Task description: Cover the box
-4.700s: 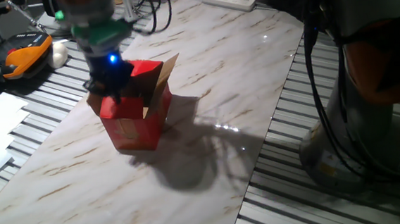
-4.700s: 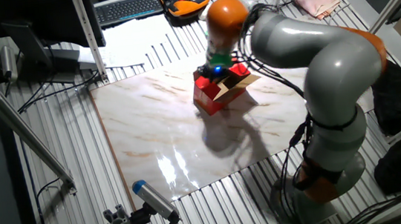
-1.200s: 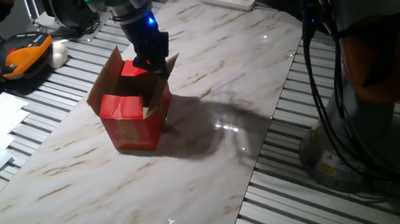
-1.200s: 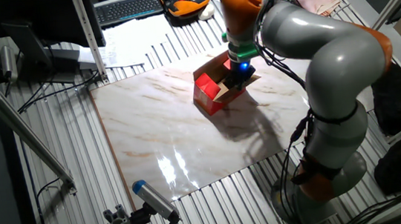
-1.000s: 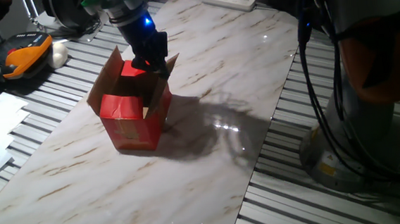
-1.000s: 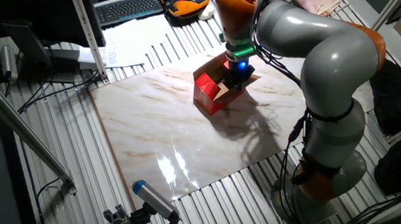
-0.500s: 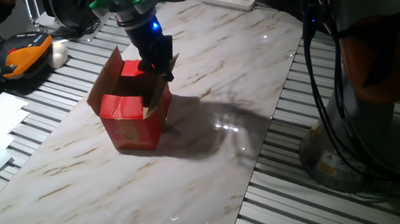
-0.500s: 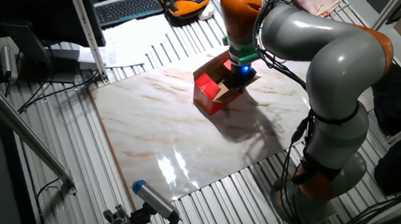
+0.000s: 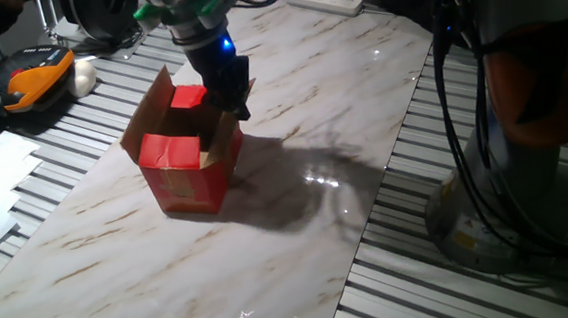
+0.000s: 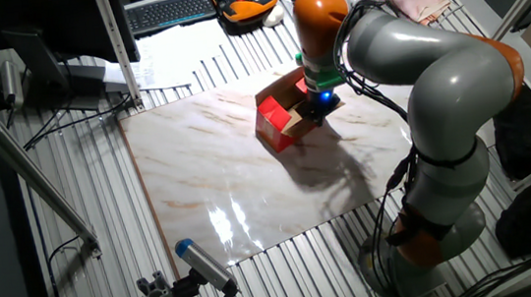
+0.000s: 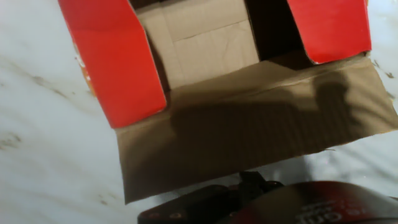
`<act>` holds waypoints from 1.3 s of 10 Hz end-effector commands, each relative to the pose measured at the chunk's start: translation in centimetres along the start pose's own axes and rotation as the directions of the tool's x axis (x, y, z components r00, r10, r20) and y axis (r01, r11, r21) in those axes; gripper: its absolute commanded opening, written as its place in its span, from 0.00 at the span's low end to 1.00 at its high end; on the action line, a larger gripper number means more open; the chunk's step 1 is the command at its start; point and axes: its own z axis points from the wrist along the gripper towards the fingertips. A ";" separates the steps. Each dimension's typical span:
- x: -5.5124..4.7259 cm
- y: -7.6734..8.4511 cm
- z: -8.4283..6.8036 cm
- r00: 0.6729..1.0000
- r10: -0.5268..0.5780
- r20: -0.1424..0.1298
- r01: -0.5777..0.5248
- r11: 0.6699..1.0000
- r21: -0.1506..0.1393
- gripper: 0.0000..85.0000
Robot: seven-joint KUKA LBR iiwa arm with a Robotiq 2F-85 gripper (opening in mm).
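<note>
Where the marbled counter (image 9: pixel 297 208) fills one fixed view, the end effector (image 9: pixel 231 94) stands at the far right edge of the red carton (image 9: pixel 186 161), which sits directly below and to its left. A blue light glows above the fingers. By the carton's brown flap (image 9: pixel 242 90), the gripper is fully shut.

In the other fixed view, the end effector (image 10: pixel 318 104) is at the carton (image 10: pixel 287 118) near the far side of the counter (image 10: pixel 210 189); a keyboard (image 10: pixel 170 10) lies well beyond it.

In the hand view, the carton (image 11: pixel 205 37) lies ahead of the end effector, its brown flap (image 11: pixel 249 130) spread flat nearest the camera, red flaps folded in at either side.
</note>
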 end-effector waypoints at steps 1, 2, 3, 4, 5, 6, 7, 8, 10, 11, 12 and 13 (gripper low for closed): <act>-0.2 0.1 -0.2 1.000 0.003 -0.002 -0.003 1.000 -0.003 0.00; -0.4 0.1 -0.6 1.000 0.001 -0.012 -0.001 1.000 -0.001 0.00; -0.5 -0.1 -1.1 1.000 -0.009 -0.028 0.009 1.000 -0.001 0.00; -0.6 -0.3 -1.4 0.999 -0.012 -0.042 0.012 1.000 -0.005 0.00; -0.5 -0.4 -1.1 0.999 -0.024 -0.042 0.025 1.000 0.013 0.00; -0.3 -0.4 -0.8 0.999 -0.024 -0.036 0.024 1.000 0.010 0.00; -0.2 -0.2 -0.6 0.999 -0.027 -0.033 0.027 0.999 0.023 0.00; -0.1 -0.1 -0.3 0.999 -0.028 -0.024 0.029 0.999 0.033 0.00; -0.1 0.1 -0.1 1.000 -0.011 -0.013 0.011 1.000 0.014 0.00; -0.7 0.6 -0.4 0.999 0.031 -0.007 -0.031 0.999 -0.029 0.00; -1.4 1.3 -0.7 0.999 0.054 0.003 -0.054 0.998 -0.042 0.00; -2.0 1.7 -0.9 0.998 0.062 0.014 -0.062 0.997 -0.038 0.00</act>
